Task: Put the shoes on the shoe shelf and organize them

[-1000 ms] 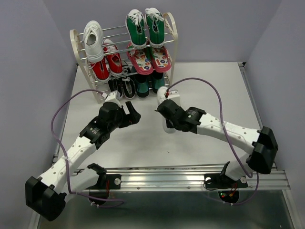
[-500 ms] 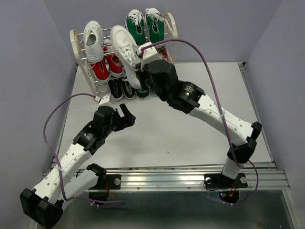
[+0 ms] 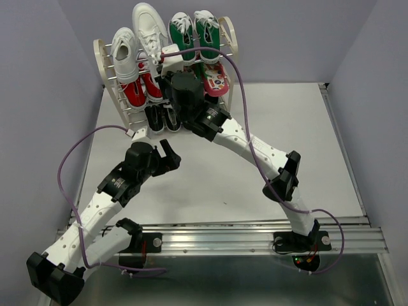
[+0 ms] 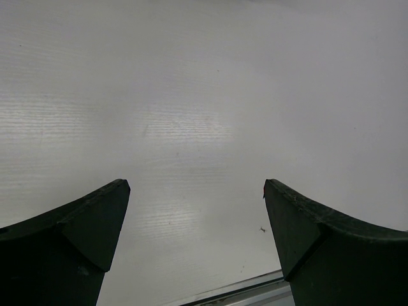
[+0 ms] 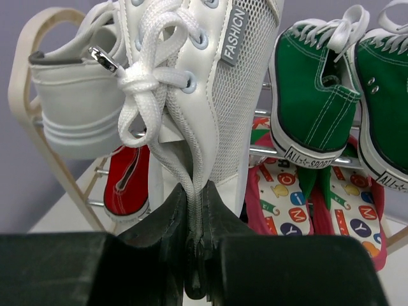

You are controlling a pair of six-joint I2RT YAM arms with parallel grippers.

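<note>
My right gripper [image 3: 167, 60] [image 5: 196, 191] is shut on the lace and side of a white sneaker [image 3: 148, 27] [image 5: 217, 70] and holds it at the top tier of the shoe shelf [image 3: 100, 60], next to the other white sneaker [image 3: 124, 51] [image 5: 73, 108]. The red pair [image 3: 137, 89] sits on the middle tier and the black pair [image 3: 159, 116] on the bottom tier. My left gripper [image 3: 171, 153] [image 4: 196, 191] is open and empty over bare table in front of the shelf.
Green sneakers [image 3: 194, 35] [image 5: 319, 95] fill the top tier's right half. Pink patterned sandals [image 3: 215, 78] [image 5: 299, 204] lie below them. Purple cables loop from both arms. A metal rail [image 3: 255, 239] runs along the table's near edge.
My right arm lifted the white sneaker and carried it up and left to the shelf's top tier. My left arm drew back slightly.
</note>
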